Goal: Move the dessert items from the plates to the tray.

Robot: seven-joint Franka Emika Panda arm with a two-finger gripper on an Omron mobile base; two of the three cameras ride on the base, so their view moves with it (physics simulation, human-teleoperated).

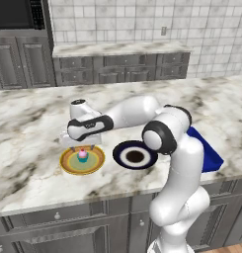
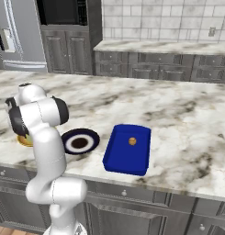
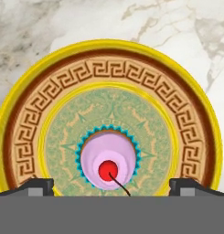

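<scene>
- Gripper hangs directly over the yellow-rimmed plate, pointing straight down, at the left side of the marble counter.
- Hand view: the two dark fingertips sit far apart, one at each lower corner. Jaws spread wide, nothing between them but the cake below.
- Pink-frosted cupcake stands upright in the plate's pale green centre, teal wrapper edge showing around the frosting, a red cherry on top. It lies between the two fingertips as seen from above, with clear gaps on either side; no contact visible.
- Left base view: the cupcake sits just below the fingers. Cannot tell from this angle how much height separates them.
- Gripper holds nothing.
- Dark navy plate with white ring and brown centre lies just beside the yellow-rimmed plate, to its right, bare of any cake.
- Blue tray rests on the counter right of the navy plate, near the front edge. In the left base view it is mostly hidden behind the arm's elbow.
- Tan-topped cupcake sits inside the tray, toward its far half, apart from the walls.
- Grey cabinets run along the far wall, under pale tiling.
</scene>
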